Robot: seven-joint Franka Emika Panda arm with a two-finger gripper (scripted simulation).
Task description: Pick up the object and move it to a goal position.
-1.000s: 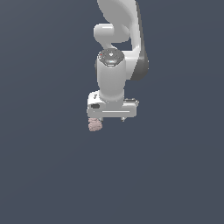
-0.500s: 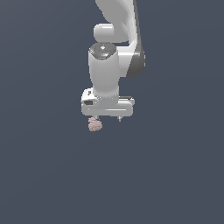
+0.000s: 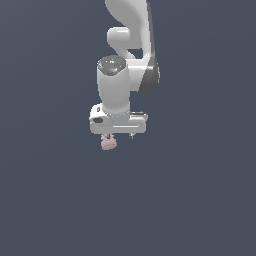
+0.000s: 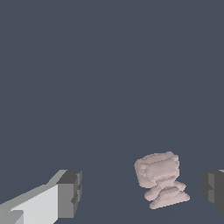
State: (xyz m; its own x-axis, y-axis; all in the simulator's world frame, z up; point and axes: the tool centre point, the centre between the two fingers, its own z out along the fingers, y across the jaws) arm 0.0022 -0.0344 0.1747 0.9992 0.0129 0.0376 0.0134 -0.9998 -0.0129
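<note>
The biggest thing is the white robot arm (image 3: 127, 55). It comes down from 12 o'clock in the exterior view and ends in a wide white block. Under it is a plain dark gray tabletop (image 3: 50, 200) that fills everything else.

At the bottom of the arm is the pincer (image 4: 142, 190). Its jaws are spread wide apart. In the wrist view one dark finger pad (image 4: 71, 192) shows on one side and another pad (image 4: 213, 187) on the far side, with a big gap between them. The pincer is released and grips nothing.

The smallest thing is the pink lumpy blob (image 4: 159, 178). It sits in the gap between the two pads, nearer to one pad than the other, and it touches neither. In the exterior view the blob (image 3: 108, 143) peeks out just under the white block, at about 7 o'clock from it.

I think the task is only at its start. The pincer is not yet lined up around the blob, and the grab is not yet done. The lift and the carry to the goal are left too. No goal mark shows.

I see no brand, label or writing anywhere.
</note>
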